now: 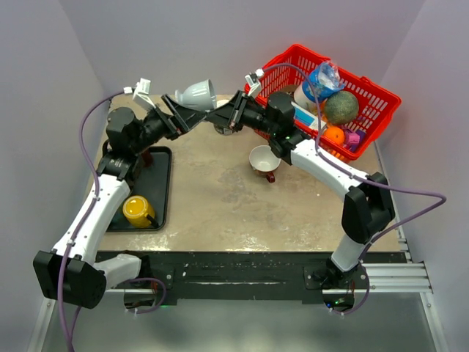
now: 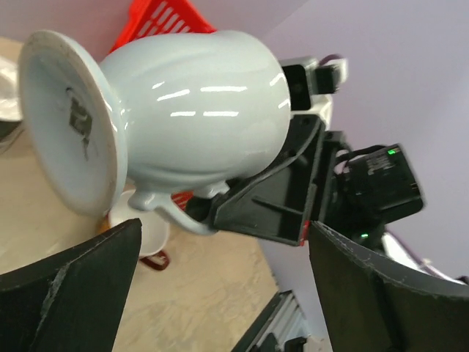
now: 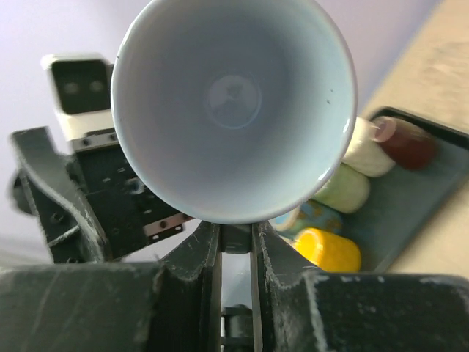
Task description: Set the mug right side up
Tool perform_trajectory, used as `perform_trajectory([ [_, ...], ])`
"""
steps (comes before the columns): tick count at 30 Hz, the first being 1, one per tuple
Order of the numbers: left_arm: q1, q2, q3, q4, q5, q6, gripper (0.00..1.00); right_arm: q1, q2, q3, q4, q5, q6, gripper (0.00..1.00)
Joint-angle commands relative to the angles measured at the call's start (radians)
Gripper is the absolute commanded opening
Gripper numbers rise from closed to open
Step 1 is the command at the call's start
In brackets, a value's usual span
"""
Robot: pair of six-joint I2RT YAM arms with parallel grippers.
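The pale grey-blue mug (image 1: pixel 196 94) hangs in the air over the table's far side, lying on its side. Its mouth (image 3: pixel 234 103) faces the right wrist camera. Its flared foot (image 2: pixel 62 121) points toward the left arm. My right gripper (image 1: pixel 212 111) is shut on the mug's handle (image 2: pixel 172 213), with the fingers (image 3: pixel 205 253) pressed together just under the rim. My left gripper (image 1: pixel 182 110) is open wide beside the foot end, and its fingers (image 2: pixel 88 286) stand apart from the mug without touching it.
A white cup with a red handle (image 1: pixel 262 160) sits upright mid-table. A red basket (image 1: pixel 302 50) full of groceries stands at the back right. A black tray (image 1: pixel 157 169) on the left holds a yellow object (image 1: pixel 137 210) and other small items.
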Motion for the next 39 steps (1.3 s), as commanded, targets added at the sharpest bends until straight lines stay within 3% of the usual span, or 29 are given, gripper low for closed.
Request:
perform_trajectory([
  [1, -0.001, -0.044, 0.052, -0.288, -0.104, 0.213, 0.99, -0.009, -0.098, 0.069, -0.165, 0.143, -0.169, 0.00],
  [10, -0.001, -0.110, 0.095, -0.540, -0.408, 0.345, 0.99, -0.007, -0.127, 0.104, -0.513, 0.401, -0.383, 0.00],
  [17, -0.001, -0.121, 0.147, -0.645, -0.661, 0.353, 0.99, 0.094, -0.153, 0.066, -0.697, 0.657, -0.497, 0.00],
  [23, -0.001, -0.106, 0.170, -0.692, -0.715, 0.354, 0.99, 0.178, -0.110, 0.095, -0.829, 0.835, -0.514, 0.00],
  [29, -0.001, -0.103, 0.167, -0.705, -0.724, 0.350, 0.99, 0.201, -0.044, 0.091, -0.880, 0.901, -0.502, 0.00],
  [39, -0.001, -0.100, 0.167, -0.720, -0.723, 0.342, 0.99, 0.203, 0.180, 0.233, -0.941, 1.014, -0.506, 0.00],
])
